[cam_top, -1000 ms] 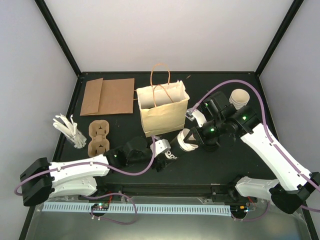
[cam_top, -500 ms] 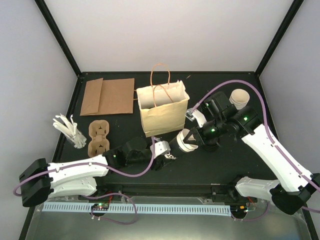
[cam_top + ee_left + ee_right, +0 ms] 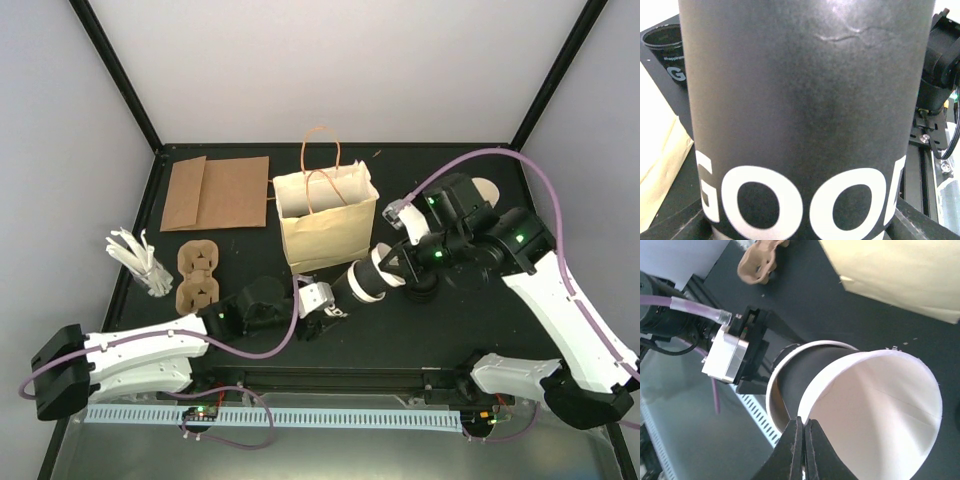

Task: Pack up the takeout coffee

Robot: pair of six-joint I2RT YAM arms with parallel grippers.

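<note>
Two nested paper cups, black outside and cream-white inside, lie stretched between my grippers in front of the cream paper bag [image 3: 325, 225]. My right gripper [image 3: 388, 262] is shut on the rolled rim of the inner cup [image 3: 372, 275], seen in the right wrist view [image 3: 875, 410] with the fingertips [image 3: 803, 422] pinching the rim. The outer cup [image 3: 345, 292] is held at its base by my left gripper [image 3: 320, 300]. Its white-lettered black wall [image 3: 805, 100] fills the left wrist view and hides the fingers. Its rim shows in the right wrist view [image 3: 771, 390].
A flat brown bag [image 3: 215, 192] lies at the back left. A tan pulp cup carrier [image 3: 198, 272] and a cup of white sticks [image 3: 140, 260] stand at the left. Cream cups [image 3: 488, 186] show partly behind the right arm. Another black cup [image 3: 662, 47] stands near.
My right arm has lifted and moved right, drawing the inner cup partly out of the outer one. My left gripper has shifted slightly left with the outer cup.
</note>
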